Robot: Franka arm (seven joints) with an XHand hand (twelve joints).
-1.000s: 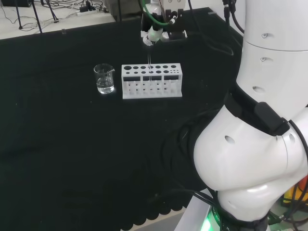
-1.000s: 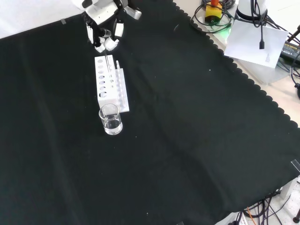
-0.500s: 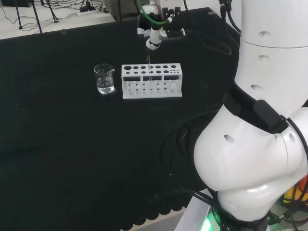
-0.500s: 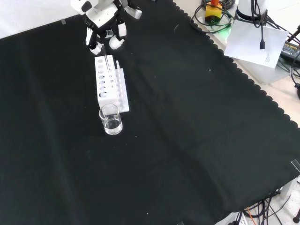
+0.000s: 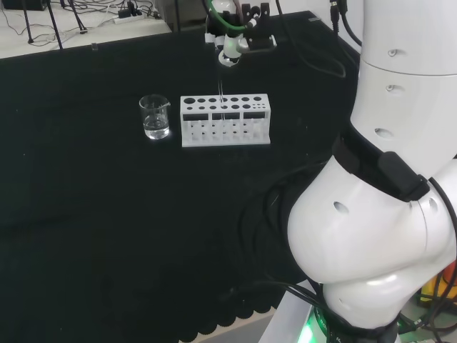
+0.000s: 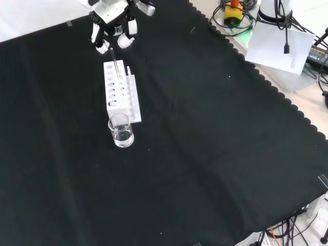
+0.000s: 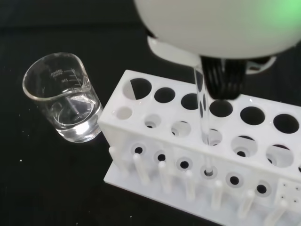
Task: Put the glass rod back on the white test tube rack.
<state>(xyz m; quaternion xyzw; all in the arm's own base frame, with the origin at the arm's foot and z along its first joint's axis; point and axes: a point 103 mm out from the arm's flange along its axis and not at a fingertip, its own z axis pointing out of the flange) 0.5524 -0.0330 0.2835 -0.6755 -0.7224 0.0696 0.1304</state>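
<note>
Glass rod [image 7: 203, 113] stands upright in a middle hole of the white test tube rack [image 5: 226, 121], toward the bench's far edge in the head view. Hand [image 6: 111, 28] hovers above the rod's top, fingers spread, holding nothing. Beaker [image 5: 155, 117] beside the rack. Rod looks thin, stiff, slippery, breakable; best pinched near its upper end.

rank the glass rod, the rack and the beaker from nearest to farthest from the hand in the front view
1. Glass rod: standing in the rack, its top just below the hand at the view's top.
2. Rack: below the hand, its far end closest.
3. Beaker: lowest in the view, past the rack's near end.
</note>
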